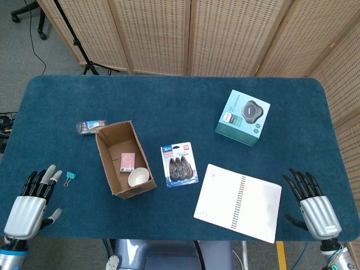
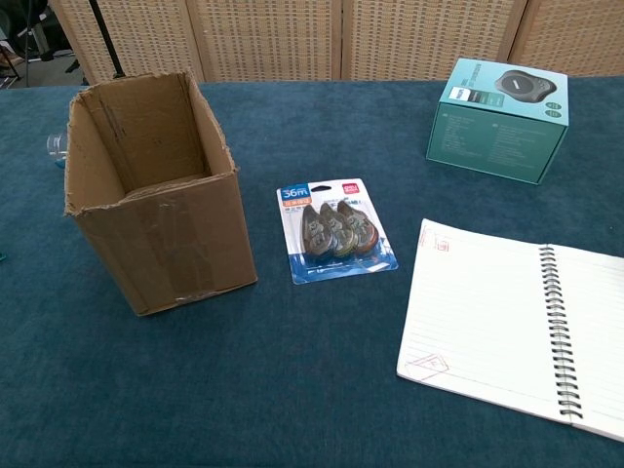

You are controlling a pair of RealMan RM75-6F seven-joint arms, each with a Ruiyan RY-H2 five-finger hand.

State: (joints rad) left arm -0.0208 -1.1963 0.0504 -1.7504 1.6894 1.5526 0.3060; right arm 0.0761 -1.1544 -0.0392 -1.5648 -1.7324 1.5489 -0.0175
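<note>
Binder clip (image 1: 70,179) lies just beyond left hand (image 1: 28,205).

Head view: high above the near edge, looking steeply down over the whole tabletop (image 1: 169,95) to the wicker screens behind. Chest view: low and close, facing forward across the cloth at a shallow angle. Shared by both: cardboard box (image 1: 112,163) (image 2: 156,244), correction-tape pack (image 1: 180,165) (image 2: 336,230), open notebook (image 1: 236,202) (image 2: 487,322), teal box (image 1: 243,117) (image 2: 497,122).
</note>
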